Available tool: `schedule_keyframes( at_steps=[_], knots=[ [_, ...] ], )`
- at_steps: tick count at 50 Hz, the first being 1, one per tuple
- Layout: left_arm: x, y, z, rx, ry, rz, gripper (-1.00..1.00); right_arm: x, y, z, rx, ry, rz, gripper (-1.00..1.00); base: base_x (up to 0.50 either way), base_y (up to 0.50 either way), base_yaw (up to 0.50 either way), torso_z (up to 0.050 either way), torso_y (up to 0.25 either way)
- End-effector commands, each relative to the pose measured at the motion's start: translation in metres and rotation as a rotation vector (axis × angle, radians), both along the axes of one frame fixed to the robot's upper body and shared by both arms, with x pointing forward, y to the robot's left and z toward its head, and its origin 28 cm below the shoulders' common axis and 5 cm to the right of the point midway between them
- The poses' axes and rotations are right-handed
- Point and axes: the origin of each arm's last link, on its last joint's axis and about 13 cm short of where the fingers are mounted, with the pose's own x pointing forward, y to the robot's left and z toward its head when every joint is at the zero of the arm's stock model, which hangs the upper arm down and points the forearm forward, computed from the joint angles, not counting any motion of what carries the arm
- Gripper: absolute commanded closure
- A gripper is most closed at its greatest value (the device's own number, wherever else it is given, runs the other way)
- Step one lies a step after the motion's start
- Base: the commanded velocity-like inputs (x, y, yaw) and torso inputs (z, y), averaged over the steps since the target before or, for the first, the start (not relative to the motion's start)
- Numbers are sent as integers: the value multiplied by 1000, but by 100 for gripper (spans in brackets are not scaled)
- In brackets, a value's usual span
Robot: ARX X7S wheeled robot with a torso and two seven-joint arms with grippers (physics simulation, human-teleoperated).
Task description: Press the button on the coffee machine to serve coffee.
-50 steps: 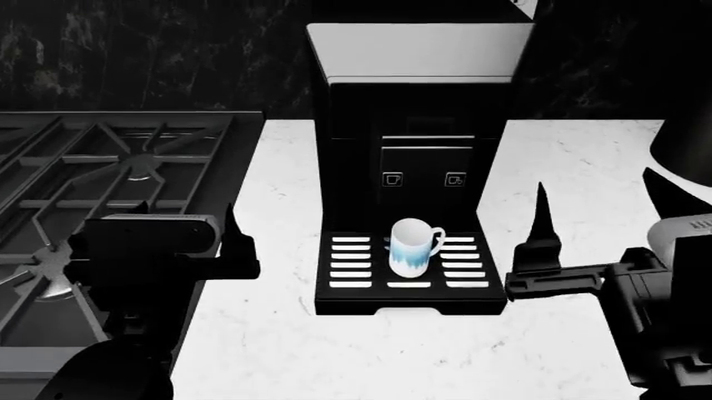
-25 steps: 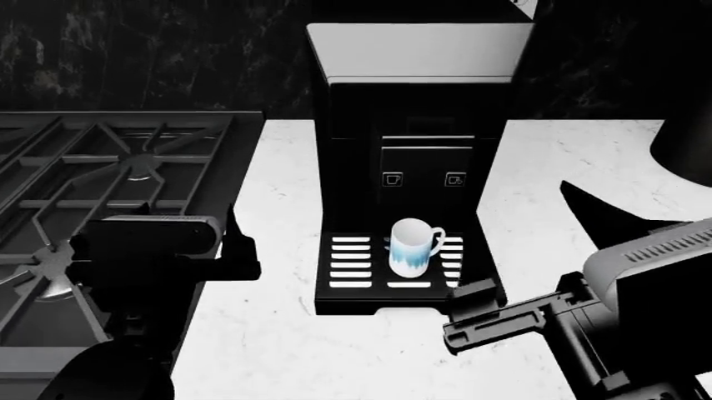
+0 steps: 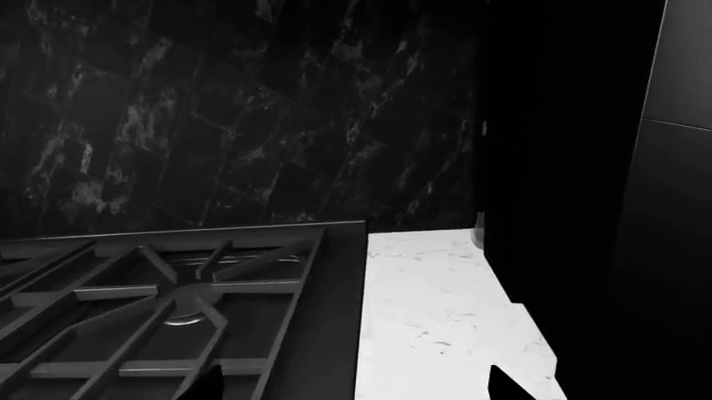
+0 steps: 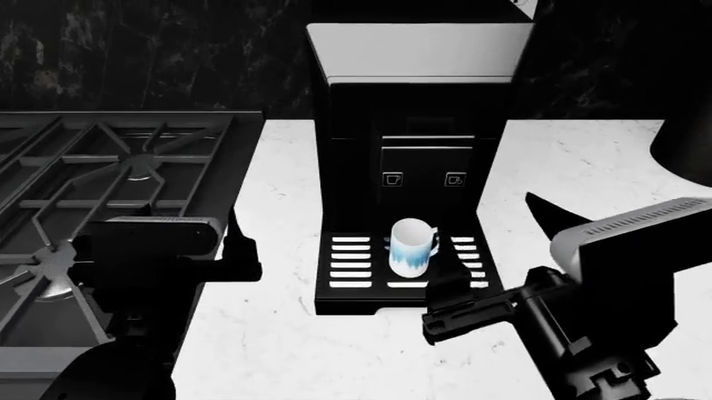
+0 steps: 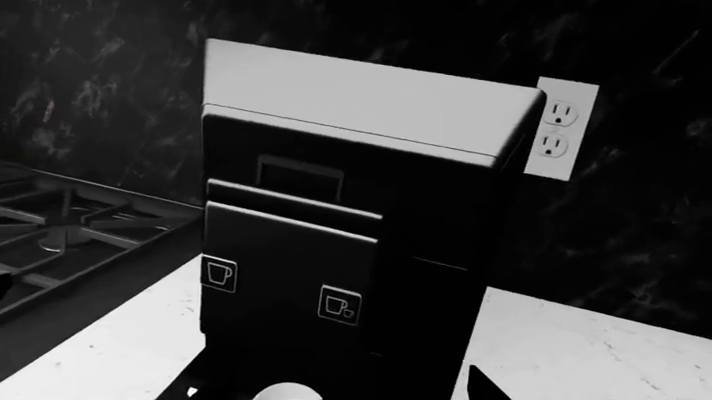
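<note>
The coffee machine (image 4: 418, 125) stands on the white counter, tall and black with a pale grey top. Its two cup-icon buttons (image 4: 392, 179) (image 4: 454, 179) face me. A white and blue mug (image 4: 412, 247) stands on the white-slotted drip tray (image 4: 350, 267). My right gripper (image 4: 486, 240) is open, low in front of the tray's right side, apart from the machine. The right wrist view shows the machine's front (image 5: 356, 192), both buttons (image 5: 220, 274) (image 5: 339, 304) and the mug's rim (image 5: 283, 392). My left gripper (image 4: 233, 250) is open and empty, left of the tray.
A black gas stove (image 4: 112, 183) fills the counter's left; it shows in the left wrist view (image 3: 167, 300) beside white counter (image 3: 434, 308). A black cylinder (image 4: 684, 142) stands at the far right. A wall outlet (image 5: 559, 125) sits on the dark backsplash.
My right gripper has swung left and turned, from right of the tray to the tray's front right corner. The left arm has barely moved.
</note>
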Motion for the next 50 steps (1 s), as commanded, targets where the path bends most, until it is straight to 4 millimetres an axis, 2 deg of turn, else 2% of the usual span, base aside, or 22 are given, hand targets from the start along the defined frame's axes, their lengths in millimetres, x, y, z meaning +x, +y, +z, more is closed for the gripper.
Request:
schedule_keyframes(
  at_steps=[1,12,13,25,50],
  knots=[
    [3,0,-2,-13,-5,-8,-100,17,6,-5,35,18,41,-100,0,0,0,0,0],
    [3,1,-3,-14,-2,-8,-100,27,9,-2,53,7,44,-100,0,0,0,0,0],
    [3,2,-4,-14,-1,-7,-100,27,9,-2,51,3,41,100,0,0,0,0,0],
    [5,-2,-5,-10,0,-8,-100,18,13,3,27,-28,42,100,0,0,0,0,0],
    [4,-1,-5,-10,2,-9,-100,20,14,6,16,-65,-21,100,0,0,0,0,0]
  ],
)
